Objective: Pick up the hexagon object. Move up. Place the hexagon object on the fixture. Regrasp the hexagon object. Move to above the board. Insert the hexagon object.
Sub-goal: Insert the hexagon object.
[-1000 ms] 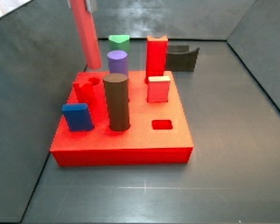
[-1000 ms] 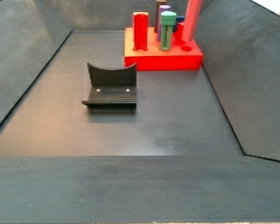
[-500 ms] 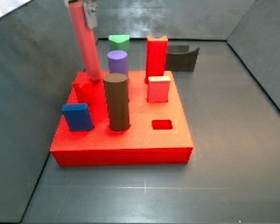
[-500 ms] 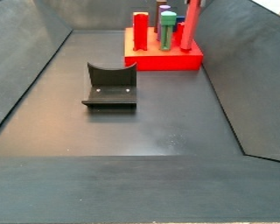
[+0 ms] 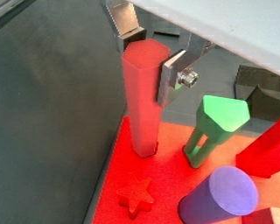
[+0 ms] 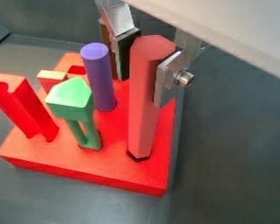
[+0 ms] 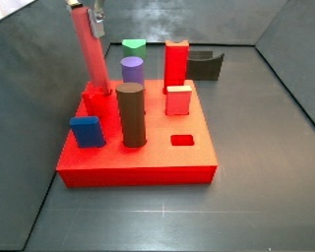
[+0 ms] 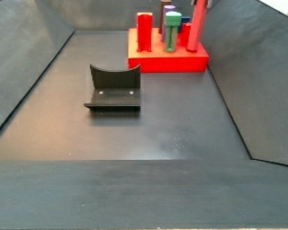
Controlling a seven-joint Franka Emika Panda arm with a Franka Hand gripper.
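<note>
Rod (image 6: 146,96) upright, lower end at board (image 6: 60,162) surface near one corner, clamped near top between gripper (image 6: 140,45) fingers. Fixture (image 8: 112,88) bare. Pick, fixture placement, regrasp judged complete; insertion underway, release outstanding.

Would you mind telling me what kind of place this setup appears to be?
Probably a robot test cell for peg insertion: dark walled enclosure, the board with pegs, the fixture, and the gripper above the board holding the hexagon object.
</note>
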